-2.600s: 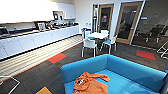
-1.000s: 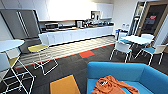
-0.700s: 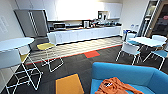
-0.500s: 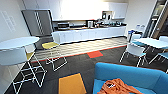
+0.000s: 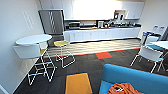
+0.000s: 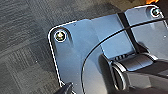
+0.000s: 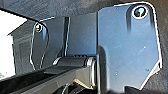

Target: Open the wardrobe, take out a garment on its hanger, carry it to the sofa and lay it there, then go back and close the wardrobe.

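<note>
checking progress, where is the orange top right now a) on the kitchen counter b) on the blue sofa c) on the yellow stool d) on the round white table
b, the head view shows the orange top lying crumpled on the seat of the blue sofa, well away from the white table, the yellow stool and the counter.

Burnt-orange garment (image 5: 125, 88), turquoise-blue sofa (image 5: 140, 77), dark grey carpet (image 5: 85, 63).
</note>
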Robot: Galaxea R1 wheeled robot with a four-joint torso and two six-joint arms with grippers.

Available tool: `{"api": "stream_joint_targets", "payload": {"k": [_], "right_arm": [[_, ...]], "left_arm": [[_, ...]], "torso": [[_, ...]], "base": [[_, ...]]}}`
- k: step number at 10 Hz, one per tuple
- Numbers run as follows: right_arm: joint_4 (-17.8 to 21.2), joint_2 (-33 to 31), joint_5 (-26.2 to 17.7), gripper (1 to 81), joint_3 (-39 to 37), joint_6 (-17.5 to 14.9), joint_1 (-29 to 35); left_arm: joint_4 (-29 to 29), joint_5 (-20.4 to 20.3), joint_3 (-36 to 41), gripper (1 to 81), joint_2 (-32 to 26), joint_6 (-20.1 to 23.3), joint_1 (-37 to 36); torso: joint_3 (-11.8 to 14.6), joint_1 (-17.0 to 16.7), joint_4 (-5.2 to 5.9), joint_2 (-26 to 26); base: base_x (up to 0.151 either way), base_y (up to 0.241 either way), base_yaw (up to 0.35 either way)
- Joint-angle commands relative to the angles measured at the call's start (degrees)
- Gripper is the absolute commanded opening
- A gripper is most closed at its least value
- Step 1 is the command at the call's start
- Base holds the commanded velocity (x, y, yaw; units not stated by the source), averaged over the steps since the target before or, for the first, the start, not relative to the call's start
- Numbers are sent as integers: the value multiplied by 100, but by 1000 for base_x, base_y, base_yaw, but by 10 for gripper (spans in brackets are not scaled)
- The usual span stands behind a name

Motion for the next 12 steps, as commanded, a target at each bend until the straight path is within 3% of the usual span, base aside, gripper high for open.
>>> {"api": "stream_joint_targets", "payload": {"k": [1,12], "right_arm": [[9,63,-298,811,55,-23,240],[9,63,-316,811,11,-23,293]], "left_arm": [[28,350,-14,811,-28,9,-296],[19,358,30,811,-37,9,-269]], "torso": [[0,1,0,0],[0,1,0,0]], "base": [[0,0,296],[0,0,296]]}}
